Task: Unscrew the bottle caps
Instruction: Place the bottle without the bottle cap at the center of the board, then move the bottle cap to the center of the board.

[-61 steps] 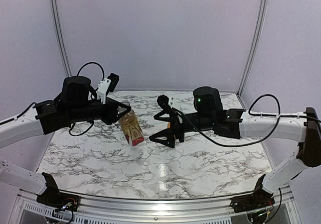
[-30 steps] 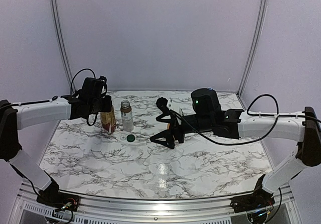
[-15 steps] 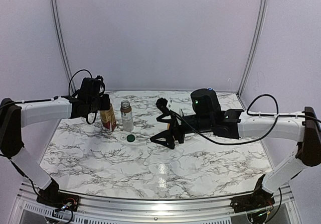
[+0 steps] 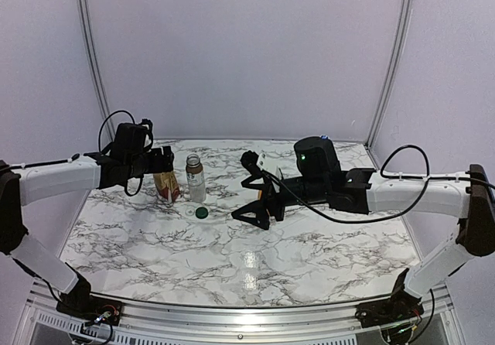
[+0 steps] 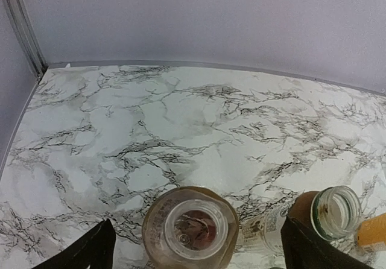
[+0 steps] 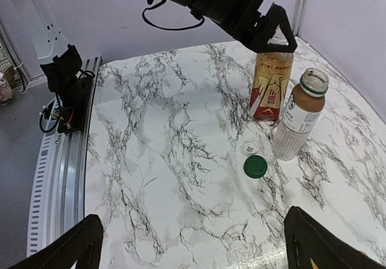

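Two fingers of the left pincer (image 4: 165,165) stand wide apart, one on each side of the amber tea bottle (image 5: 192,228), and neither touches it. The bottle stands upright on the marble surface (image 5: 181,130) with its mouth open. Just beside it stands the white-labelled bottle (image 5: 329,212), also uncapped. Near their feet lie the dark green cap (image 6: 255,167) and a small pale cap (image 6: 249,146). The right pincer (image 4: 252,189) hangs open near mid-surface, holding nothing. To clear the tea bottle well, I judge the left arm should rise straight up before swinging away. Its fingers should stay wide so neither clips the neck or nudges the neighbour. Other bottles I cannot make out.
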`<state>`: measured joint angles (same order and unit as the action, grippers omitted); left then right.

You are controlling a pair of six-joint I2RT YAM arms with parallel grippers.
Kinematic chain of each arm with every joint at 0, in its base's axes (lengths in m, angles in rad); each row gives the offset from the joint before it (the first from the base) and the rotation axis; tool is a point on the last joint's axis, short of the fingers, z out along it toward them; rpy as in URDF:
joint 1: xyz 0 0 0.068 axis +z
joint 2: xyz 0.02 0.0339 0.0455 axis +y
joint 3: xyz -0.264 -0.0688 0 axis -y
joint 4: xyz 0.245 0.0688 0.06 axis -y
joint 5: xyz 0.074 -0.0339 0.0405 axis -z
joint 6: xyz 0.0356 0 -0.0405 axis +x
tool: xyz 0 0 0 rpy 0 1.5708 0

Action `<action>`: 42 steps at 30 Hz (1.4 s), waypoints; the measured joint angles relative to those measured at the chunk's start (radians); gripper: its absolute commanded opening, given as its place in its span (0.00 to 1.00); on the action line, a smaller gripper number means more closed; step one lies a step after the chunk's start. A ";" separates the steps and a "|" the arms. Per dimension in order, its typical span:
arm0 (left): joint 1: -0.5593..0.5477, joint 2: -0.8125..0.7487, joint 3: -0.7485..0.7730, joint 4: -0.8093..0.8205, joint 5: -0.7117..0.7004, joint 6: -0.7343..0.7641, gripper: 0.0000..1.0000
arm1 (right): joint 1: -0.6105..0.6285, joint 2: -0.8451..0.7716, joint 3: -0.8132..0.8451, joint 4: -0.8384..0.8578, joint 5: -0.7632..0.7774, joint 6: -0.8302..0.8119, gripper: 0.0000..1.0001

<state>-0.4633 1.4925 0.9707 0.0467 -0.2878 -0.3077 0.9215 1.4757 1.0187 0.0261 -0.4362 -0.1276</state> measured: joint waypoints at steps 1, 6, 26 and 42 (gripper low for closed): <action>0.000 -0.021 -0.014 -0.001 0.002 -0.005 0.98 | 0.000 0.000 0.000 0.000 0.000 0.000 0.99; 0.000 -0.158 -0.139 0.003 0.039 -0.074 0.89 | 0.000 0.000 -0.002 0.001 0.000 0.005 0.98; -0.156 0.021 -0.334 0.138 0.122 -0.242 0.58 | 0.000 0.026 -0.023 0.017 -0.005 0.026 0.99; -0.185 0.182 -0.227 0.187 0.130 -0.241 0.45 | 0.000 0.026 -0.034 0.016 0.001 0.025 0.98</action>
<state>-0.6483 1.6745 0.7437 0.2333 -0.1581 -0.5484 0.9215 1.5017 0.9848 0.0425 -0.4351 -0.1024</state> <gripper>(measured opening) 0.474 0.985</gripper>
